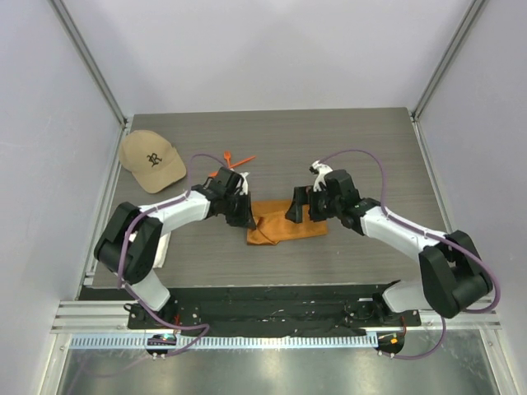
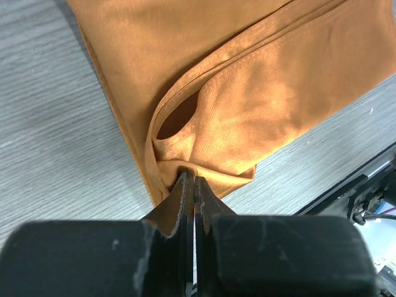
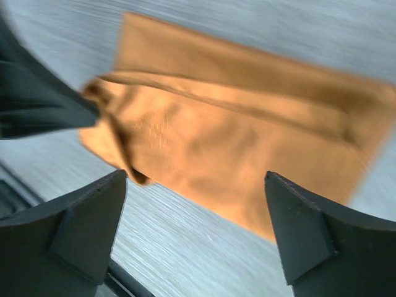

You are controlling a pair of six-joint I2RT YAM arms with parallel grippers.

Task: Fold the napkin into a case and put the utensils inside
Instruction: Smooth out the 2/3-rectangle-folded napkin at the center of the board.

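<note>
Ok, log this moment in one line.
left fingers: shut on napkin corner | right fingers: open over napkin | utensils: lying apart from napkin

Overhead wide; both wrist views close, sharing napkin [image 1: 284,226].

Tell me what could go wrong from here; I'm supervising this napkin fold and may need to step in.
The left gripper pinches just a bunched corner of the napkin; pulling might drag the whole cloth or undo its folds. The right gripper is open, holding nothing, so the rest could slide.
</note>
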